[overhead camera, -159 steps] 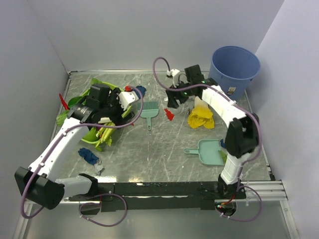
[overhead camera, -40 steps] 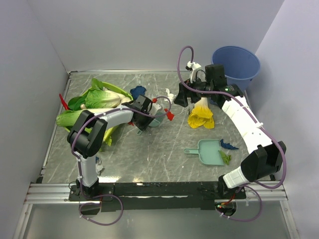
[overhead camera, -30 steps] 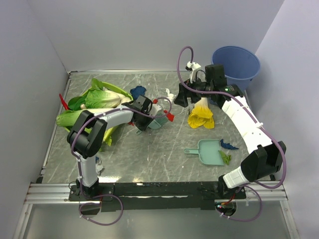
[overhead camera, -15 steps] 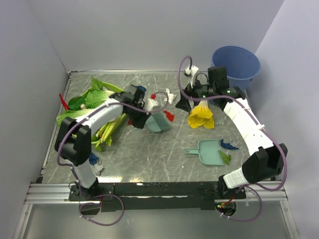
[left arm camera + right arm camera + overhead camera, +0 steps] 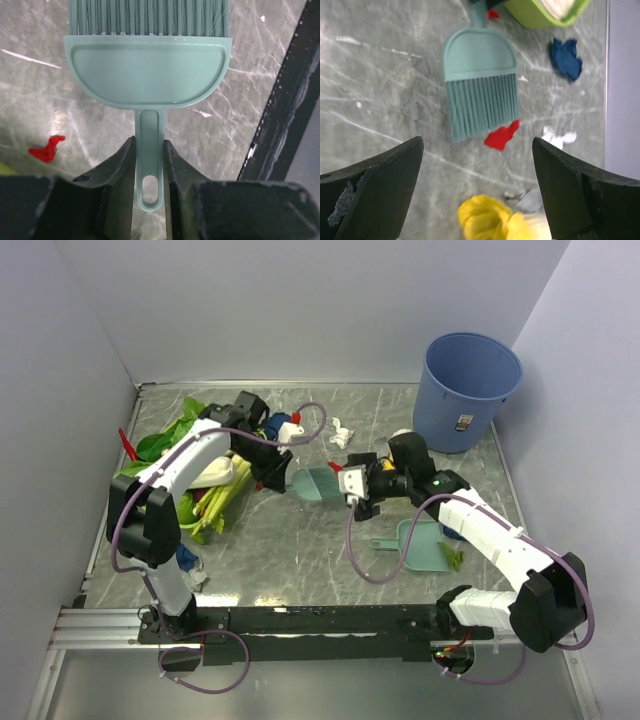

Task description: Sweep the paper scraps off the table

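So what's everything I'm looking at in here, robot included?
Bucket: one, blue, far right corner.
Brush: one, teal, mid-table, held by its handle.
Dustpan: one, teal, near right.
Paper scraps: at least five; red, white, dark blue, green; scattered.
Leafy vegetables: a green pile, left.
Frilly vegetable: one, yellow, centre-right.
Table: one, grey-green marble.
Left gripper: shut on the brush handle.
Right gripper: open, beside the brush.
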